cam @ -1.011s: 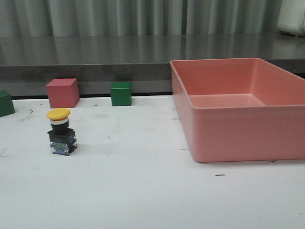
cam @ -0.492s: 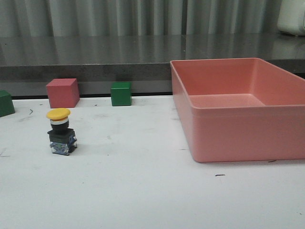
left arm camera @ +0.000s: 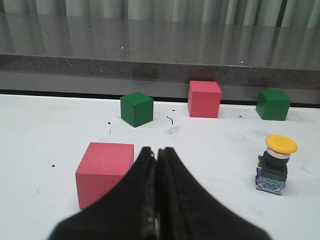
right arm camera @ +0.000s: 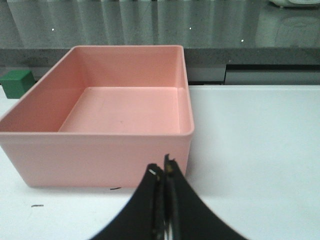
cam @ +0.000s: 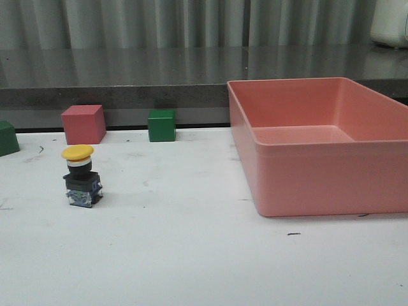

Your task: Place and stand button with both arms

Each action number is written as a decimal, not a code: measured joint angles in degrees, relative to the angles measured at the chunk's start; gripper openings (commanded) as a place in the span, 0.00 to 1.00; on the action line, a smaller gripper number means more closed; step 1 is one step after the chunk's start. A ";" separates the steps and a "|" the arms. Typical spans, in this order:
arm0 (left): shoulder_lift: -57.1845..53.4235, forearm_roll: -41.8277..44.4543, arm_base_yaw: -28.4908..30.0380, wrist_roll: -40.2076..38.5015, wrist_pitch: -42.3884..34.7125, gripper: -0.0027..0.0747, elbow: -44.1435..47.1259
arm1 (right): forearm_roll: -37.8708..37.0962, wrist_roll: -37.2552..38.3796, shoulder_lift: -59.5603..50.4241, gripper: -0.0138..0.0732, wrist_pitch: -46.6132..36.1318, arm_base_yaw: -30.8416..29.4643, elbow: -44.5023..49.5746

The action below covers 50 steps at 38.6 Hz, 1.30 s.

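Observation:
The button [cam: 81, 176] stands upright on the white table at the left, yellow cap on top, black base with bluish terminals below. It also shows in the left wrist view [left arm camera: 274, 164], apart from my left gripper [left arm camera: 157, 150], which is shut and empty beside a red cube [left arm camera: 104, 172]. My right gripper [right arm camera: 163, 170] is shut and empty in front of the pink bin [right arm camera: 100, 150]. Neither gripper shows in the front view.
The large pink bin [cam: 319, 185] fills the right of the table. A red cube [cam: 83, 123] and green cubes [cam: 162, 125] [cam: 7, 138] stand along the back edge by a grey ledge. More cubes show in the left wrist view [left arm camera: 136, 109] [left arm camera: 204, 98] [left arm camera: 273, 104].

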 measured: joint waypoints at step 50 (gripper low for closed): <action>0.00 0.00 0.00 0.00 0.13 0.01 0.00 | 0.00 0.00 -4.81 0.08 -0.80 0.00 4.87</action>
